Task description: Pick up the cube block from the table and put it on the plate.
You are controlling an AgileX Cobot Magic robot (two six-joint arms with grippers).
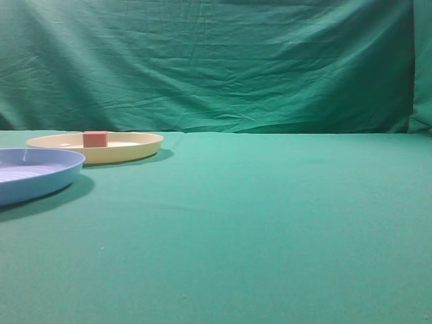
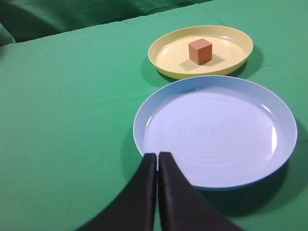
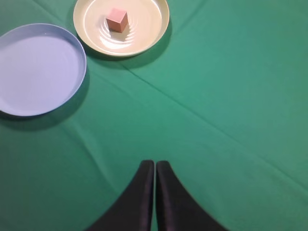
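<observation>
The reddish-brown cube block [image 1: 95, 139] rests inside the cream plate [image 1: 135, 147] at the far left of the green table [image 1: 270, 216]. It also shows on the plate in the left wrist view [image 2: 200, 50] and the right wrist view [image 3: 117, 19]. The plate [image 2: 231, 53] [image 3: 149, 29] lies flat. My left gripper [image 2: 157, 155] is shut and empty, its tips in the air, well above the height of the blue plate. My right gripper [image 3: 155, 162] is shut and empty over bare cloth, well away from the cube. Neither gripper shows in the exterior view.
A light blue round plate [image 1: 40, 177] lies next to the cream plate, nearer the front left; it also shows in the left wrist view [image 2: 216, 130] and the right wrist view [image 3: 38, 67]. A wrinkled green backdrop [image 1: 216, 61] stands behind the table.
</observation>
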